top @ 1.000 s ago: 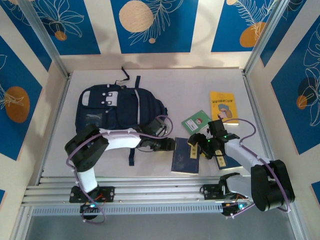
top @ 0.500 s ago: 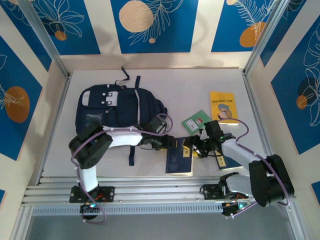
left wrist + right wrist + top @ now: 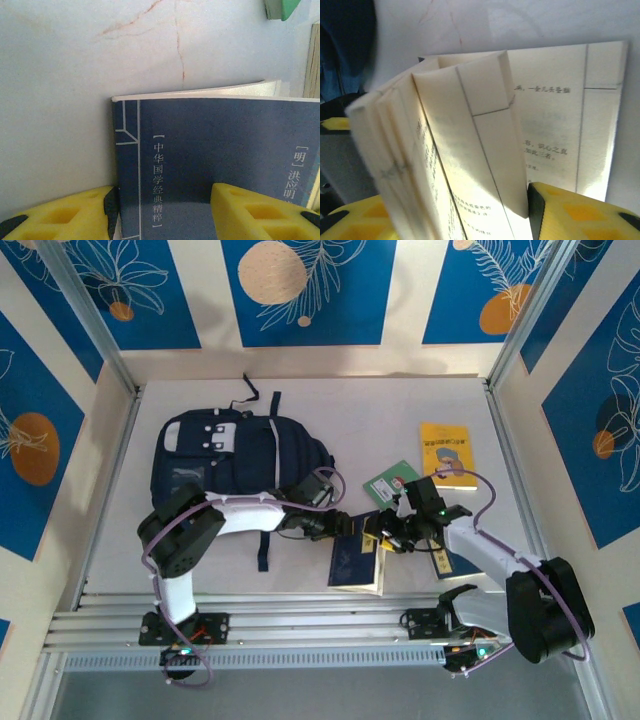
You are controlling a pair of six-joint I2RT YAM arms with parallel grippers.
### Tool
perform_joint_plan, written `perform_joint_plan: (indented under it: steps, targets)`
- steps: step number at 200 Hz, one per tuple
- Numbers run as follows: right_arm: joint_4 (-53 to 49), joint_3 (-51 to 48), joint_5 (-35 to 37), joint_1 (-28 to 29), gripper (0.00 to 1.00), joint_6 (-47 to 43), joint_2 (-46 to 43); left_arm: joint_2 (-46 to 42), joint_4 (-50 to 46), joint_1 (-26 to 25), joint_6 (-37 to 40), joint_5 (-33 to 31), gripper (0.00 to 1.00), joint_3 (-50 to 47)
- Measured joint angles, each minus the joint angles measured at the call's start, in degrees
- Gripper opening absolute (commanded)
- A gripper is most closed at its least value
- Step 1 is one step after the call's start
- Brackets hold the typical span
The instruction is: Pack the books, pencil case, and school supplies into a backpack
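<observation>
The navy backpack [image 3: 230, 455] lies flat at the left of the table. A navy book [image 3: 352, 562] lies in front of it, its right edge raised and its pages fanned. My left gripper [image 3: 346, 528] is open over the book's far left corner, and the cover [image 3: 215, 150] shows between its yellow fingers [image 3: 60, 215]. My right gripper [image 3: 384, 538] is open at the raised edge, with the fanned pages [image 3: 470, 150] standing between its fingers [image 3: 580, 212]. A small green book [image 3: 392, 482] and a yellow book [image 3: 446, 453] lie to the right. The pencil case and supplies are out of view.
A second navy book [image 3: 456, 562] lies partly under my right arm. Metal rails [image 3: 300, 625] run along the near edge. Patterned walls close the table on three sides, with bare tabletop [image 3: 380, 415] behind the books.
The navy book has slid left toward the backpack and its right edge has risen, pages fanning. My right gripper moved left with it. The left gripper shifted slightly.
</observation>
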Motion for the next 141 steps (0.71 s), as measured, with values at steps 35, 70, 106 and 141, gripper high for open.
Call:
perform_joint_plan:
  steps: [35,70,106,141]
  targets:
    - [-2.3,1.4,0.4,1.9,0.56,-0.2,-2.9,0.0,0.0,0.0,0.0,0.0,0.52,0.0]
    - [-2.5,2.1,-0.7,2.7,0.62,0.2,-3.5,0.0,0.0,0.0,0.0,0.0,0.52,0.0]
    - [-1.9,2.1,-1.3,3.7,0.67,0.7,-3.5,0.0,0.0,0.0,0.0,0.0,0.51,0.0]
    - [0.3,2.0,-1.5,3.7,0.67,1.4,-2.2,0.0,0.0,0.0,0.0,0.0,0.51,0.0]
